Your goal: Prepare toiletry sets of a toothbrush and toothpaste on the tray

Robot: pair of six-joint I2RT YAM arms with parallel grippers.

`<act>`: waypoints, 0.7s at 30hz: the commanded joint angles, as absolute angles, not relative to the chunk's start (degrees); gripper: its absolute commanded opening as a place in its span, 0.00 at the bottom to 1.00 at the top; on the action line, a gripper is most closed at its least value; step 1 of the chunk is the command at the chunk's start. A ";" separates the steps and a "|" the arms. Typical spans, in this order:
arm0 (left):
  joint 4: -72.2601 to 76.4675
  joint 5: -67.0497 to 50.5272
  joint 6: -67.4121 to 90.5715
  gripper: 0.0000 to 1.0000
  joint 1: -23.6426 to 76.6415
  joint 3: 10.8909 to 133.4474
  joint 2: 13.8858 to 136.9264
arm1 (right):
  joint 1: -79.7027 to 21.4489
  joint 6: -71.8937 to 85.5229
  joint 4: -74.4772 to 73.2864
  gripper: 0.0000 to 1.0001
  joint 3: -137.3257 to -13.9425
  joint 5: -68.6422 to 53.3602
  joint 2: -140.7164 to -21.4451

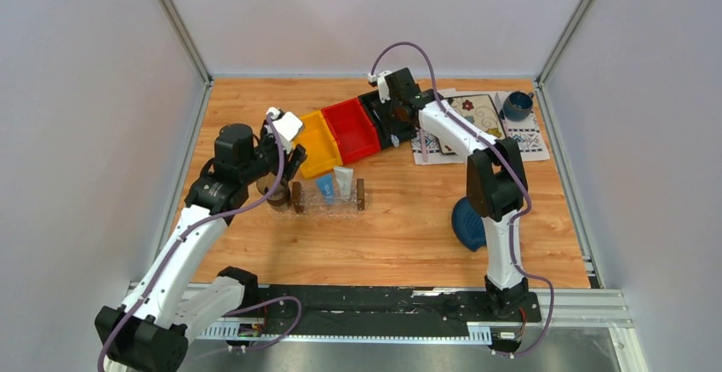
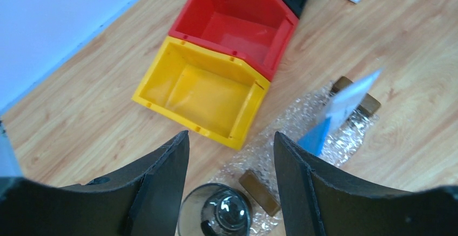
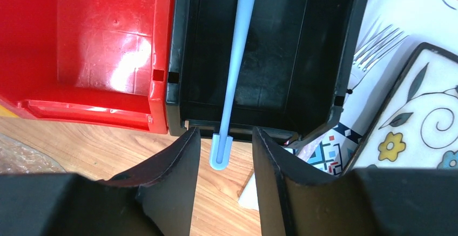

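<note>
Two toothpaste tubes [image 1: 343, 182] standing tilted in clear tray [image 1: 328, 210], print unreadable. Right gripper [image 3: 226, 133] spread, straddling pale blue toothbrush [image 3: 237, 58] in black bin [image 3: 302, 58], one o'clock from tray. Left gripper [image 2: 231, 136] spread.

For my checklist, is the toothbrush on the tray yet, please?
No: the toothbrush lies in the black bin; the tray holds only tubes.

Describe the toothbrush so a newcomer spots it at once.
A yellow bin, a red bin and a black bin stand in a row, black rightmost. The toothbrush is the thin pale-blue stick lying in it, one end over the rim. The fork beside the bin is silver with tines.
</note>
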State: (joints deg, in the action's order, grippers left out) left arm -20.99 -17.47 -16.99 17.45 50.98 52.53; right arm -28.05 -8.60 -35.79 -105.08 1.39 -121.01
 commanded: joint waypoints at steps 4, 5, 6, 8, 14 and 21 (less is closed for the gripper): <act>-18.37 -7.92 -15.38 0.66 16.79 57.92 58.70 | -28.12 -7.21 -35.07 0.44 -107.84 -0.95 -122.96; -18.28 -7.21 -15.29 0.67 16.70 58.62 60.19 | -28.12 -7.03 -34.98 0.44 -107.84 -1.05 -123.05; -18.11 -6.51 -15.21 0.67 16.70 59.06 60.90 | -28.04 -7.03 -34.81 0.44 -107.84 -1.14 -123.13; -17.84 -4.31 -14.77 0.67 16.61 60.46 63.44 | -28.04 -7.03 -34.63 0.45 -107.84 -1.23 -123.48; -17.93 -2.20 -12.83 0.67 15.65 63.89 69.86 | -28.04 -7.47 -34.54 0.45 -109.95 -0.88 -125.59; -17.84 -0.18 -10.29 0.67 14.51 67.85 77.07 | -28.04 -7.82 -34.45 0.44 -112.85 -0.26 -129.19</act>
State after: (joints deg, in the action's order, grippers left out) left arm -19.42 -1.98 -13.19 15.33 63.77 74.32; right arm -28.05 -7.90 -36.18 -109.19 -0.47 -127.28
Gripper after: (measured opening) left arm 0.671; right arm 0.443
